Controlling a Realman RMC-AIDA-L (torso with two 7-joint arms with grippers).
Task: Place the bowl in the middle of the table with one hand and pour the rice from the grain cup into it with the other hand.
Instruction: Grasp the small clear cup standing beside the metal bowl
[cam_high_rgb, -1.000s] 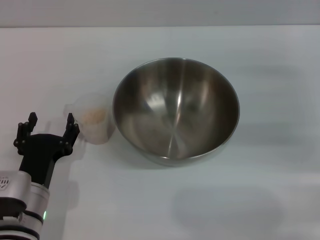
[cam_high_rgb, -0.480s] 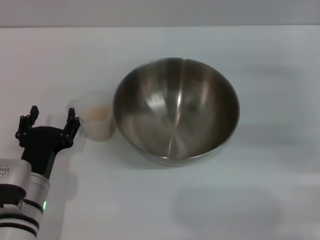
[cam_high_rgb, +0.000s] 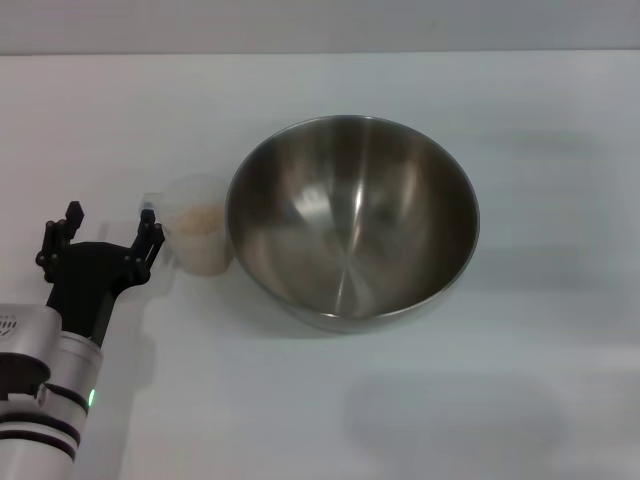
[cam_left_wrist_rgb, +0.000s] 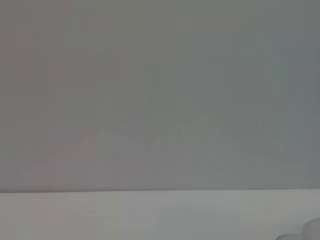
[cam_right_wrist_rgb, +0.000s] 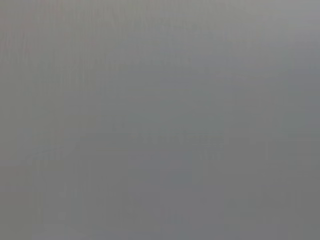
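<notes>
Standing on the table (cam_high_rgb: 560, 110), the grain cup (cam_high_rgb: 200, 238) holds rice (cam_high_rgb: 199, 221) and sits just beside the bowl (cam_high_rgb: 352, 220), on its left. The left gripper (cam_high_rgb: 107, 228) hovers low with jaws spread wide; its right fingertip is just beside the cup's handle, cup outside the gap. Right gripper is unseen.

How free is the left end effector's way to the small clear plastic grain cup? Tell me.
Probably free: the open left end effector sits right beside the small clear plastic grain cup, nothing between them; the large stainless-steel bowl stands on the cup's far side.
</notes>
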